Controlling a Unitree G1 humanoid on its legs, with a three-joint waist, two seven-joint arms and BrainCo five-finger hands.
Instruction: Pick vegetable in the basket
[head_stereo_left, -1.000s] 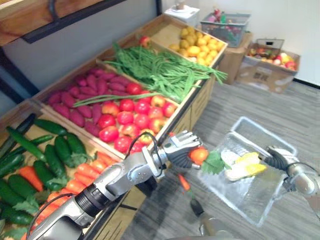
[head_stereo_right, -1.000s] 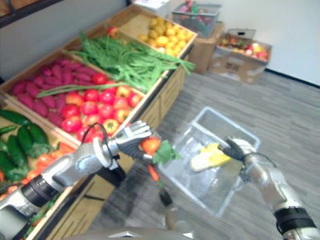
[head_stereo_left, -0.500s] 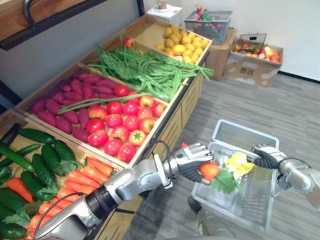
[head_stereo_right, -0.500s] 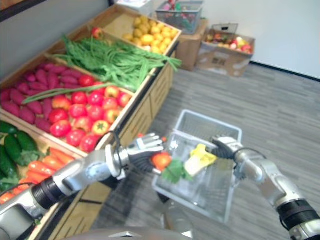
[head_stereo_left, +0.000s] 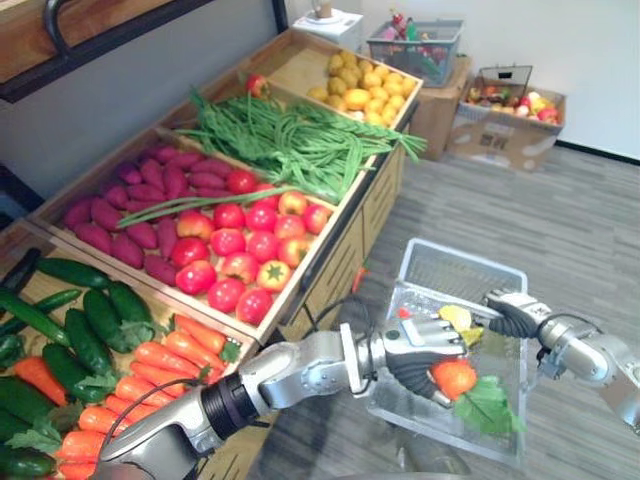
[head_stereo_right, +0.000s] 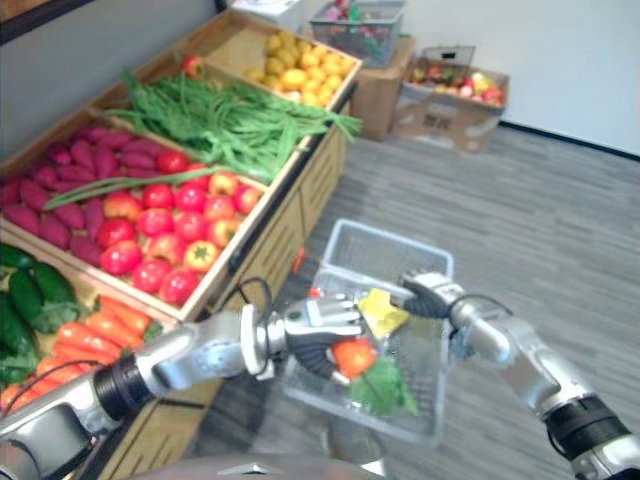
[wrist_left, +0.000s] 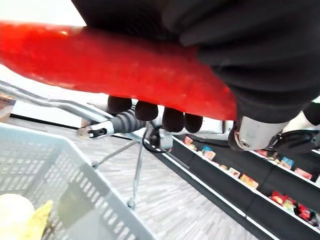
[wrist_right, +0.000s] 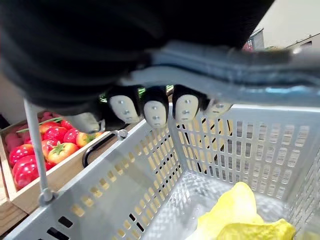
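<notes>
Seen from the head, the left robot hand (head_stereo_left: 415, 345) hangs over the pale grey slotted plastic basket (head_stereo_left: 445, 272), fingers curled round a long orange-red carrot with green leaves (head_stereo_left: 454, 378). Its wrist view shows that vegetable against the palm. The right wrist view has the right robot hand (wrist_right: 152, 107) clamped round the basket's metal handle (wrist_right: 250, 75), with a yellow leafy vegetable (wrist_right: 240, 217) inside.

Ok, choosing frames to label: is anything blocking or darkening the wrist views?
Left wrist view: the red vegetable in the left hand blocks much of it. Right wrist view: the right hand sits dark, the basket past it well lit.
</notes>
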